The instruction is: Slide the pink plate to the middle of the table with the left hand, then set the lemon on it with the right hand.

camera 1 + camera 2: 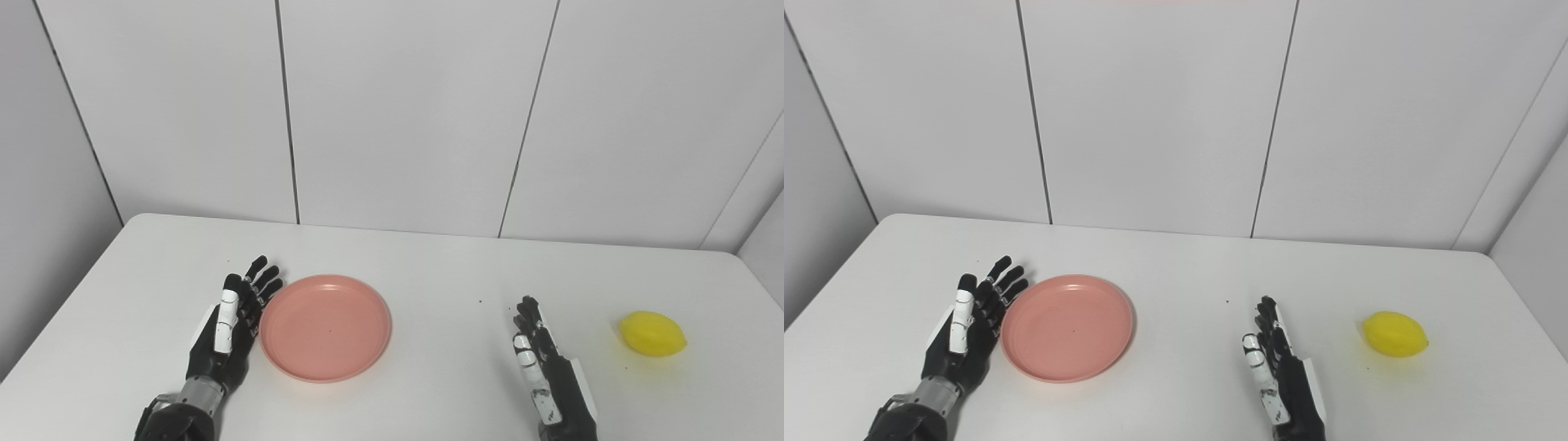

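A round pink plate (325, 327) lies flat on the white table (429, 269), left of the middle, with nothing on it. My left hand (231, 324) stands edge-on at the plate's left rim, open, its straight fingers (263, 280) right against the rim. A yellow lemon (652, 333) rests on the table at the right. My right hand (545, 367) is open with straight fingers, low over the table between plate and lemon, a hand's width left of the lemon and holding nothing.
White wall panels (398, 110) rise right behind the table's far edge. The table's right edge (762, 285) runs close past the lemon. Bare tabletop lies between the plate and my right hand.
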